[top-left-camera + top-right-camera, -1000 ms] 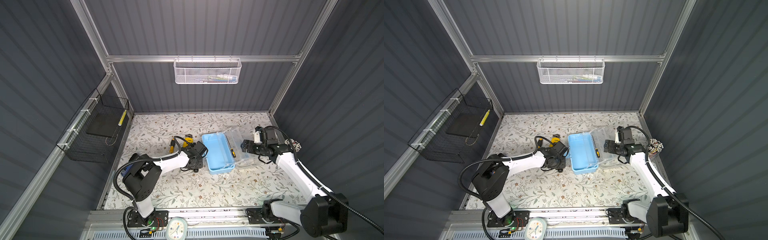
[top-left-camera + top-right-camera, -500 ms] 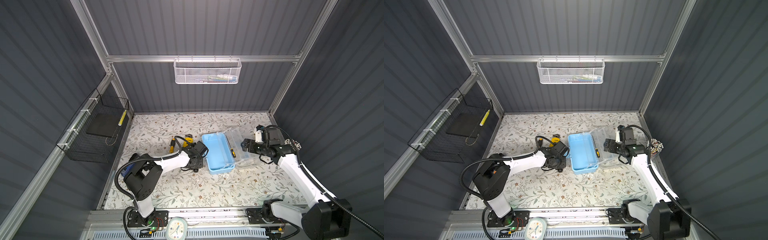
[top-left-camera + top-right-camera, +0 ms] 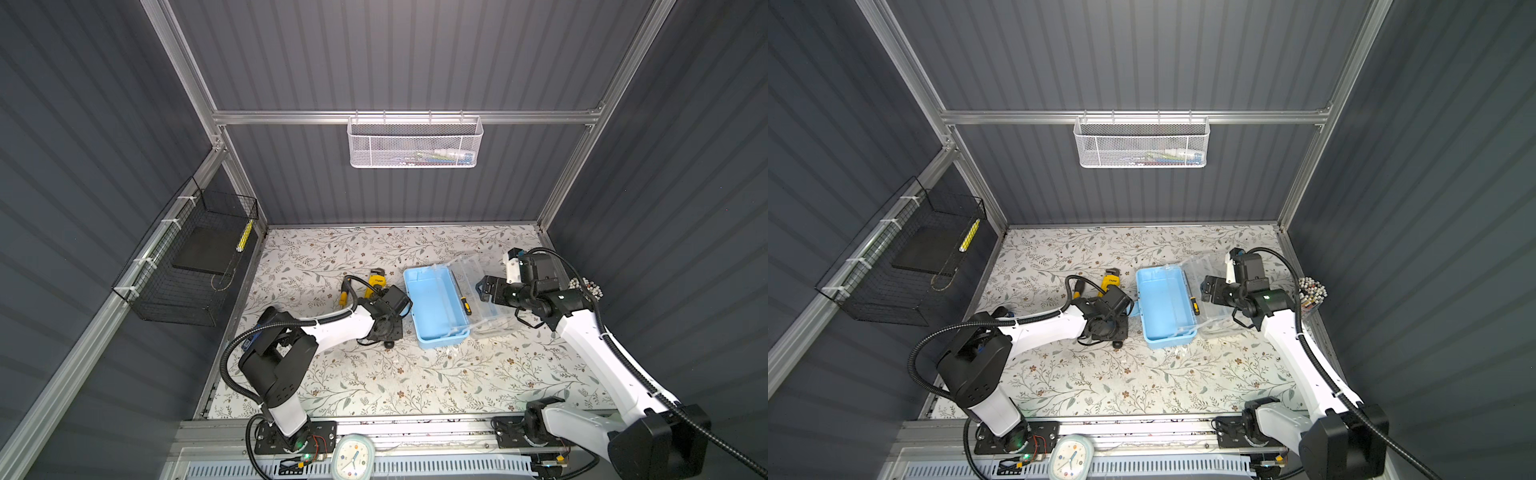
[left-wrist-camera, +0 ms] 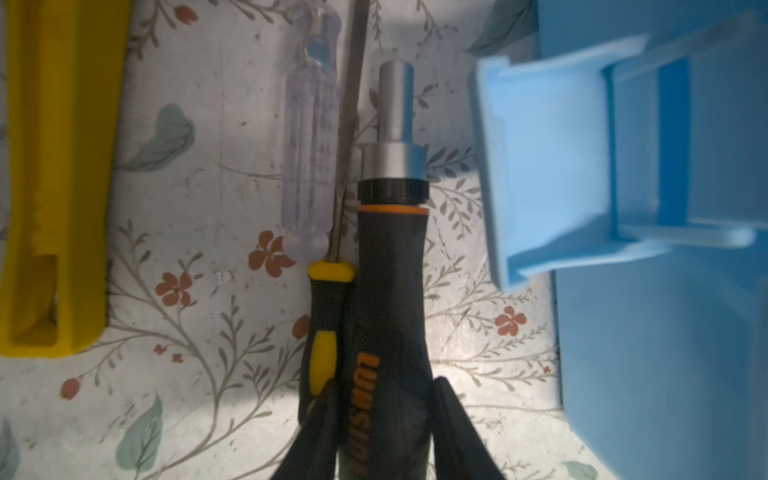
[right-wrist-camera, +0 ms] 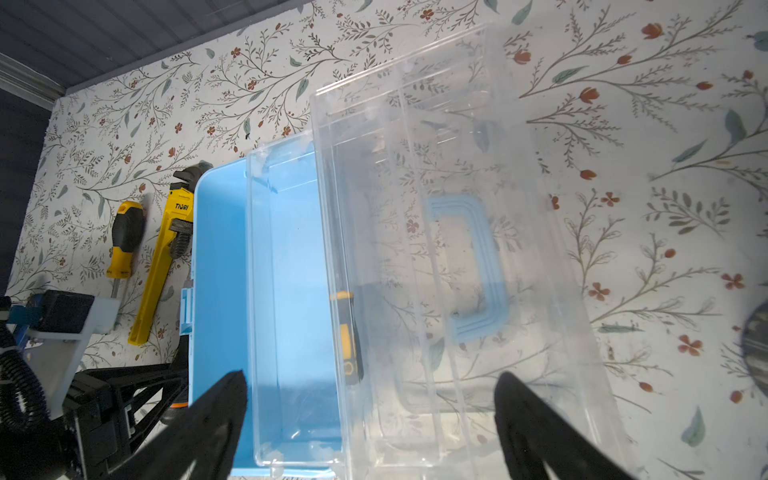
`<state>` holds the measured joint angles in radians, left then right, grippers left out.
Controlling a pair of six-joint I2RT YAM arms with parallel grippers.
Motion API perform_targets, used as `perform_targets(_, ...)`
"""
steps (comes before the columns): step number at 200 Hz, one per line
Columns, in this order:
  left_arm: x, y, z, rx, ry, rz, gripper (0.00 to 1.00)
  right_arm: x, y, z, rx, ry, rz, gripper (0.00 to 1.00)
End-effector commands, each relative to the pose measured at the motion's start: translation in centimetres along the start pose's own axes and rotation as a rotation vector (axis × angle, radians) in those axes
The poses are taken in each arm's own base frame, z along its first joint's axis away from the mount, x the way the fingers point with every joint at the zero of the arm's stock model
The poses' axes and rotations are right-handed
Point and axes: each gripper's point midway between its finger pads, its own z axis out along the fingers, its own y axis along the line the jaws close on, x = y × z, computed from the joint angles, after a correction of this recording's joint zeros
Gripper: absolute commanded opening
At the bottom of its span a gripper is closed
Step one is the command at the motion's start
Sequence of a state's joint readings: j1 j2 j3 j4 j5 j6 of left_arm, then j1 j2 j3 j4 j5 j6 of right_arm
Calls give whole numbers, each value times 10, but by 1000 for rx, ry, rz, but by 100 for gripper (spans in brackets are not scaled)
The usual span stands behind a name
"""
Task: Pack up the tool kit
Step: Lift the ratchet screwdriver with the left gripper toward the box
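Down on the table (image 3: 374, 374) with the left jaws, pinching the fat black screwdriver (image 4: 390, 311) by its handle, just left of the blue case (image 3: 432, 299); case seen open mid-table, clear lid (image 5: 457, 208) thrown back to the right, one small screwdriver (image 5: 347, 332) lying along the seam between base and lid, hard to say on which side; wrench (image 3: 376, 282) and another yellow screwdriver (image 3: 344, 293) waiting further left; right jaws spread wide above the lid, gripping nothing.

Trouble spots, by my reckoning: a thin yellow-collared screwdriver (image 4: 322, 332) snug against the black handle, one jaw seemingly half over it, so likely to be dragged up or flicked aside on the lift; clear-handled tool (image 4: 307, 166) close enough to get knocked too; grip set back on the handle with the metal nose out front, so expect sag or a twist; blue latch (image 4: 540, 166) sticking out just to the right, ready to snag on the swing into the case.
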<state>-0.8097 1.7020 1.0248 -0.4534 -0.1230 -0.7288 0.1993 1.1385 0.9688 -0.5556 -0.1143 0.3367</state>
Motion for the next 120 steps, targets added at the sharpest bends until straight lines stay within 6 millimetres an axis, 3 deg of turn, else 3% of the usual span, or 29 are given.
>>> perform_targets(1, 12, 6, 11, -15, 57, 7, 34, -3, 0, -6, 9, -8, 5, 94)
perform_targets(38, 16, 6, 17, -17, 75, 8, 47, -4, 0, -4, 10, -5, 4, 94)
perform_targets(80, 19, 5, 27, -19, 97, 15, 50, -8, 1, -6, 9, -18, 1, 95)
perform_targets(94, 21, 6, 30, -27, 106, 16, 46, -9, 1, -8, 13, -25, -1, 95)
perform_targets(120, 21, 8, 26, -21, 93, 8, 28, -10, 1, -11, 17, -28, -5, 95)
